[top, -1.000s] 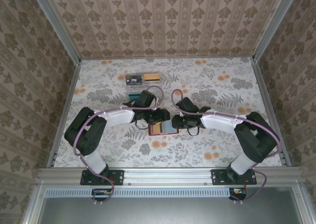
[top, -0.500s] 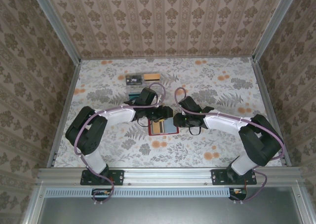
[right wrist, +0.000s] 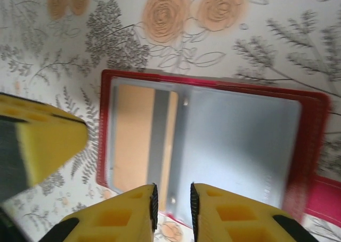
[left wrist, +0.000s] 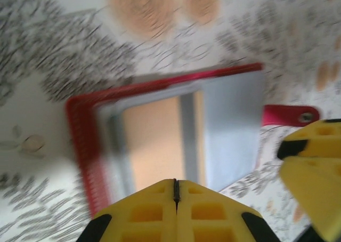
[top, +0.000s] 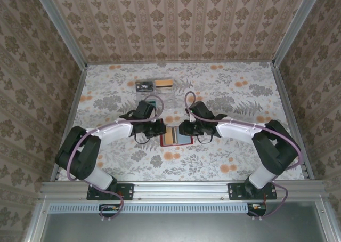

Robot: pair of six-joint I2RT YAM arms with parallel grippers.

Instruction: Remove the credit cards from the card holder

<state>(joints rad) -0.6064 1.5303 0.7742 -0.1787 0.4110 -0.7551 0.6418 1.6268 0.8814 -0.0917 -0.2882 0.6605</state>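
the card holder [top: 176, 138] is lying open on the floral table [top: 240, 156], pale grey-blue inner face up, red rim showing all round, right in the middle between the two arms. the left gripper [left wrist: 176, 195] is hovering at the holder's 10 o'clock in the top view, and its yellow fingers are pressing flat against each other, just a hairline seam between them, nothing pinched there. the right gripper [right wrist: 172, 198] is coming in at the holder's 1 o'clock, its fingers standing a narrow slit apart, with nothing visible in the gap. from its wrist camera those tips are sitting over the holder's red edge, though i cannot tell whether they are touching it. an orange card [right wrist: 133, 140] is sitting tucked in the pocket. the small red tab [left wrist: 290, 115] is sticking out flat on the cloth beside the holder. loose cards [top: 154, 85] are lying on the table at 11 o'clock, well apart from the holder.
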